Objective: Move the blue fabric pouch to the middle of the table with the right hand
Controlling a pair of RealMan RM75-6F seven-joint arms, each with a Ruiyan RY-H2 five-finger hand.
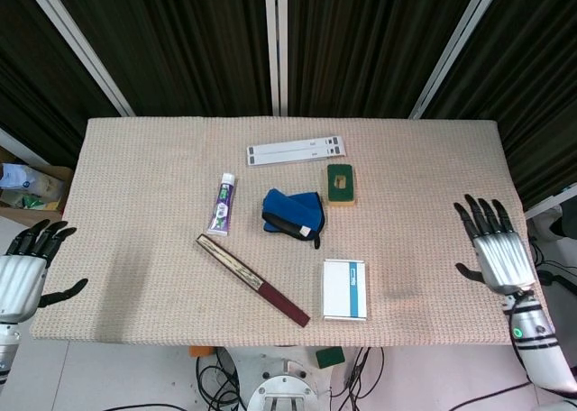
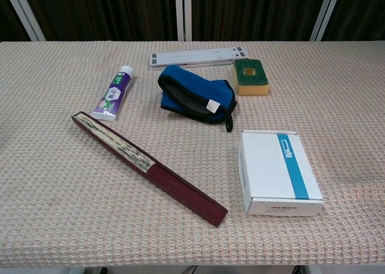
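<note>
The blue fabric pouch (image 1: 291,213) with black trim lies flat near the table's middle, between the toothpaste and the sponge; the chest view shows the pouch (image 2: 197,100) with its small white tag facing front. My right hand (image 1: 492,244) hovers over the table, just inside its right edge, fingers spread, holding nothing. Off the left edge my left hand (image 1: 25,269) is open too. Neither hand appears in the chest view.
A purple toothpaste tube (image 1: 222,204) lies left of the pouch. A green-topped sponge (image 1: 340,182) sits to its right, a white ruler-like strip (image 1: 296,149) behind. In front are a dark red folded fan (image 1: 251,278) and a white-and-blue box (image 1: 344,289).
</note>
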